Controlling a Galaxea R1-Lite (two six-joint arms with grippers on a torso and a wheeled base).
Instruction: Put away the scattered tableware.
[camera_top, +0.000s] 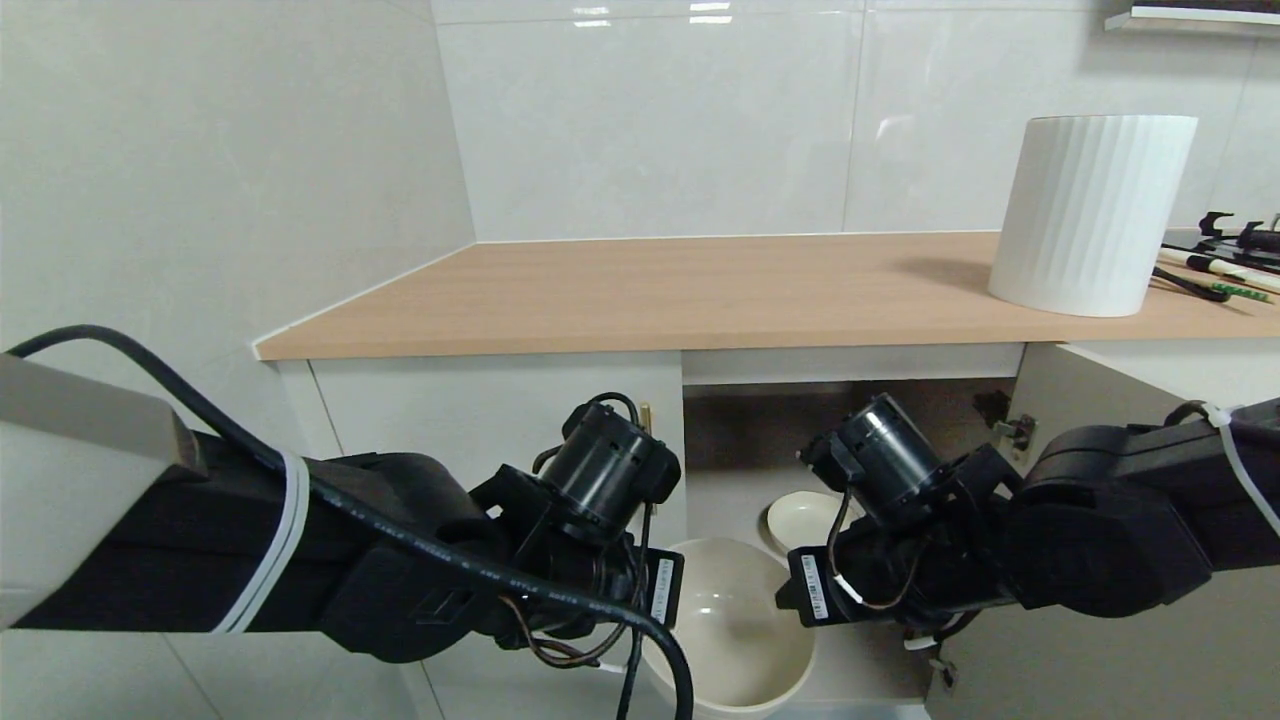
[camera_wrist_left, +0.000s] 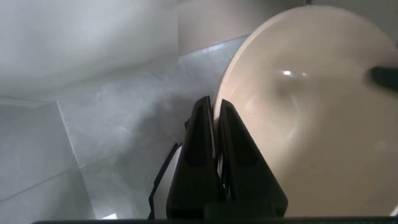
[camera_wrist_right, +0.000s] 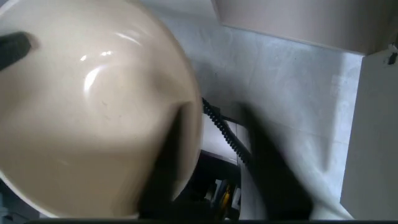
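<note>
The large cream bowl (camera_top: 730, 630) hangs between my two arms, in front of the open cabinet (camera_top: 745, 420) under the counter (camera_top: 650, 290). My left jaws (camera_wrist_left: 216, 107) are clenched on its near rim, one finger inside and one outside. My right jaws (camera_wrist_right: 211, 113) stand spread across the opposite rim, not pinching it. I count two bowls: this one, and a small bowl (camera_top: 800, 520) on the cabinet floor just behind it. One ribbed white container (camera_top: 1095, 210) stands on the counter.
</note>
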